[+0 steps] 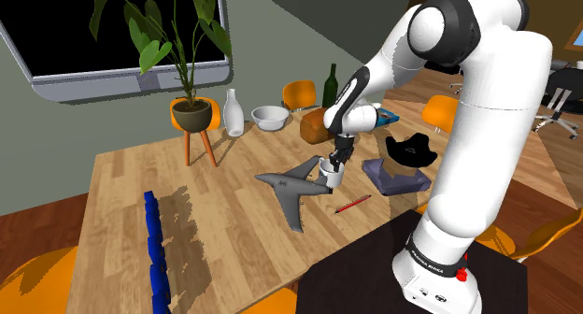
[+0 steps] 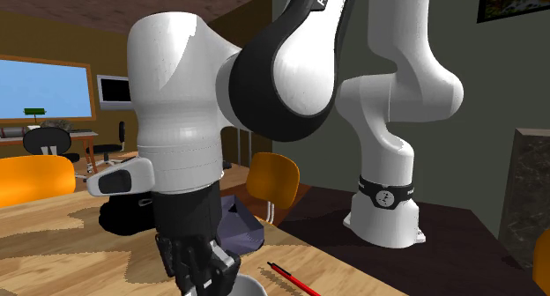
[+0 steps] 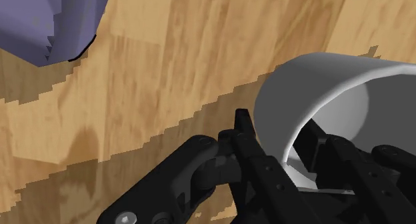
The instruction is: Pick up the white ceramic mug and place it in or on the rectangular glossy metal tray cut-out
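Mug wall in grip; tray lying off to the shoulder view's right.

I am clamping my gripper [image 3: 277, 133] on the white mug [image 3: 320, 89], one finger reaching inside it, the other pressing outside its wall. The mug is standing mouth up at the wooden table [image 1: 121, 200], just beside the grey toy plane [image 1: 290, 191]. The grey-purple rectangular tray [image 1: 381, 175] is lying near, rightward in the shoulder view; I judge the carry is heading there.

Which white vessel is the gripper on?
The mug, clasped by the gripper beside the plane; vase and bowl stand back by the plant.
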Action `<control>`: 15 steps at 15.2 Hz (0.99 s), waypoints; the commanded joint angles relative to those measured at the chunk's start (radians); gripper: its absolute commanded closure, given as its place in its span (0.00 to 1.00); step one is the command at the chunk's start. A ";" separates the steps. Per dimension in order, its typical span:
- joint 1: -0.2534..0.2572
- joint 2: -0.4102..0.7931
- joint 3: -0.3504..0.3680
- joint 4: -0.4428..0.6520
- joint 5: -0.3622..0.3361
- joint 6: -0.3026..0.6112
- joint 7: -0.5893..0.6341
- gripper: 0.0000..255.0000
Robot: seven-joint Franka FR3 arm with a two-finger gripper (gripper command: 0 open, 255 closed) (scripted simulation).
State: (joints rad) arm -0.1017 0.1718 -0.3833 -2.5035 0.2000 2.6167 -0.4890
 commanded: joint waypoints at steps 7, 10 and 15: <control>0.000 0.000 0.000 0.000 0.000 0.000 0.000 1.00; 0.006 -0.030 -0.010 -0.001 -0.027 -0.025 0.020 1.00; 0.013 -0.101 -0.028 0.002 -0.091 -0.092 0.067 1.00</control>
State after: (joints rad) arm -0.0893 0.0838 -0.4082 -2.5054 0.1219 2.5412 -0.4313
